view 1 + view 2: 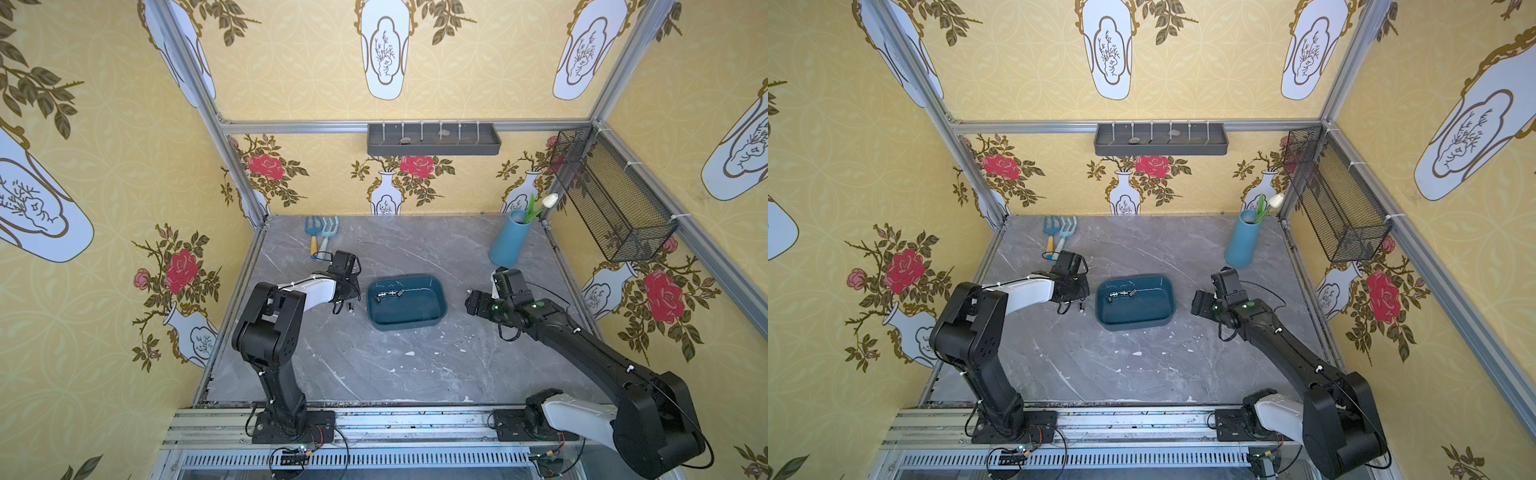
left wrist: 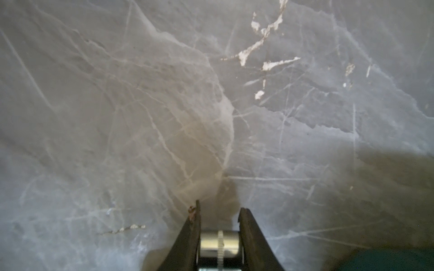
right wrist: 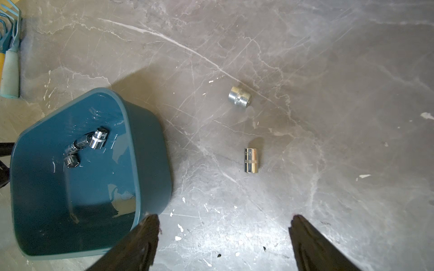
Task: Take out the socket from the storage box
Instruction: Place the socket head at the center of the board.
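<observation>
Left wrist view: a short silver metal socket is seen clamped crosswise between the two black fingers of the left claw, over the grey marble-patterned counter; whether the socket touches the surface cannot be told. In both top views this claw is placed outside the shallow dark teal plastic storage box, just beside the box's wall on the left arm's side, so the gripped socket is already out of the box. A cluster of three more silver sockets is seen lying on the box floor, near one end. The right claw is spread wide with nothing between its fingers, and is held above the counter just beside the opposite end of the box. In the right wrist view a squat silver socket and a taller silver socket are found lying on the counter, apart from each other and from the box. Near the back wall, a pair of blue garden hand tools is laid flat on the left arm's side, and a light blue cylindrical vase holding a white tulip is stood on the right arm's side.
</observation>
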